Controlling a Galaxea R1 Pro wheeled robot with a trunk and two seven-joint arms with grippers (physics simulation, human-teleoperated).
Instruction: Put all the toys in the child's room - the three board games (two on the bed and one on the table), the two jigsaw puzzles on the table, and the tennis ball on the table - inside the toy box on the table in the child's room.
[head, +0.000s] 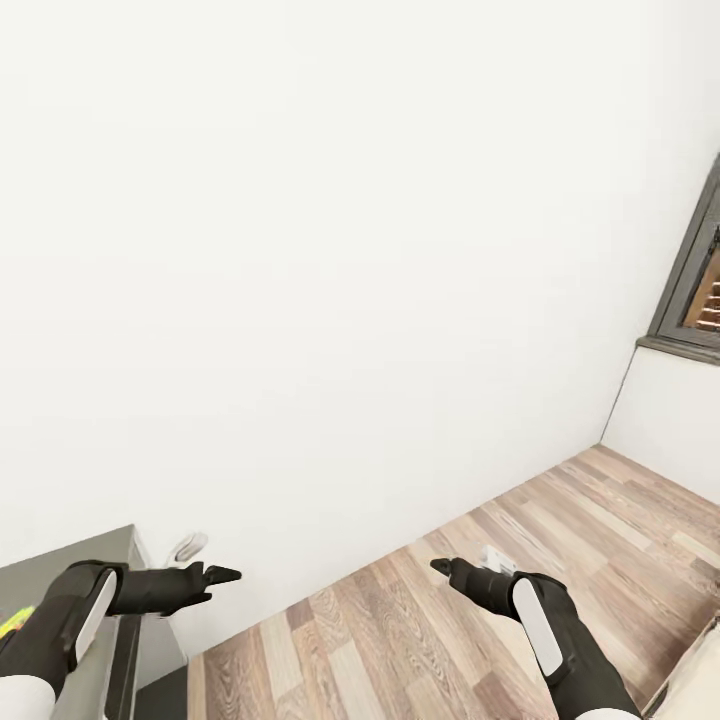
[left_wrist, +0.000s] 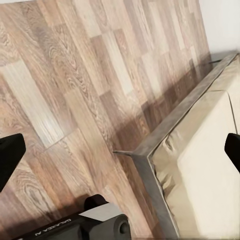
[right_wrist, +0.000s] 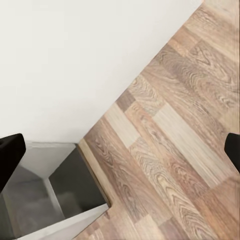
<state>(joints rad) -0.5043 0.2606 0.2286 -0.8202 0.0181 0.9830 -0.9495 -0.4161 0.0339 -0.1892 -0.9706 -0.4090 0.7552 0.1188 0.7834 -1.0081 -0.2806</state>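
Head view: blank wall ahead; counter corner beside left tool, bed by right tool; both tools released, empty.

White wall, wood floor, window frame.

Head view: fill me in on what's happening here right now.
Nothing is being handled. The robot faces a bare white wall over wood-plank floor, with both arms held out in front. The left gripper and right gripper hold nothing; in the wrist views each one's fingers stand wide apart. The table's corner sits at lower left, and the left wrist view looks down on the bed.
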